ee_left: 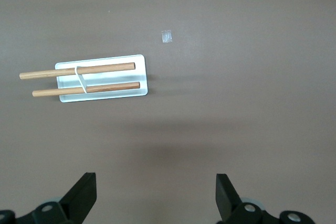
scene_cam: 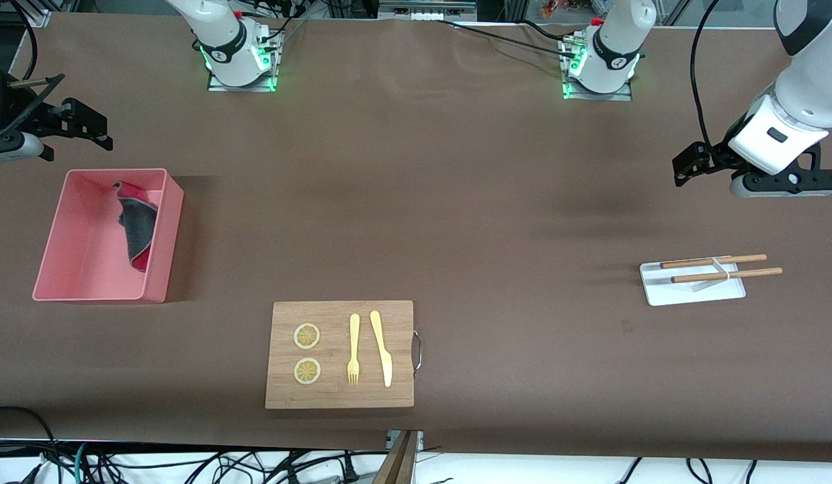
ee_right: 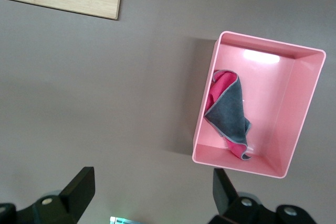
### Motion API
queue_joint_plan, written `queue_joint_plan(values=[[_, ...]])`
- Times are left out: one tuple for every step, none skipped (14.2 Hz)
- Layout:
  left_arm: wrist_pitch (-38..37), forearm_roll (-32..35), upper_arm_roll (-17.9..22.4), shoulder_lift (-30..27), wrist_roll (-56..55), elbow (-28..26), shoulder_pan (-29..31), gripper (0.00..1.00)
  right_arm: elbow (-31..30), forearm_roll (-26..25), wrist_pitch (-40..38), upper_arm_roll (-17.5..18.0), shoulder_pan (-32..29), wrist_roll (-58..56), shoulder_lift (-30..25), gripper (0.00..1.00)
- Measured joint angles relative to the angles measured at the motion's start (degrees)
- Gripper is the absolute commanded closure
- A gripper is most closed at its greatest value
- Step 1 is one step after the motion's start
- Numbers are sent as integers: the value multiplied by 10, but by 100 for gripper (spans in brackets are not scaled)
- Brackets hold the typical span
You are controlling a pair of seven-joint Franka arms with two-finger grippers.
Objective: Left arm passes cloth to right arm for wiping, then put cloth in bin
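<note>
Pink bin; dark-grey cloth, magenta-red reverse; white tray; brown table; yellow fork.

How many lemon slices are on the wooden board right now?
2: both on the wooden board, lemon slice and, nearer the front camera, second slice, beside the fork. None seem hidden.
</note>
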Motion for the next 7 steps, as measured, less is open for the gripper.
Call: queue_joint_plan(values=[[0, 0, 0, 0, 0, 0, 0, 0, 0, 0, -4, 1, 0, 0, 0, 1], [0, 0, 0, 0, 0, 0, 0, 0, 0, 0, -5, 2, 0, 0, 1, 1], [0, 0, 0, 0, 0, 0, 0, 0, 0, 0, -6, 3, 0, 0, 1, 1], [0, 0, 0, 0, 0, 0, 0, 0, 0, 0, -7, 5, 0, 0, 1, 1], [0, 0, 0, 0, 0, 0, 0, 0, 0, 0, -7, 6, 0, 0, 1, 1], [0, 0, 0, 0, 0, 0, 0, 0, 0, 0, -7, 6, 0, 0, 1, 1], [0, 0, 0, 0, 0, 0, 0, 0, 1, 0, -7, 6, 0, 0, 1, 1]])
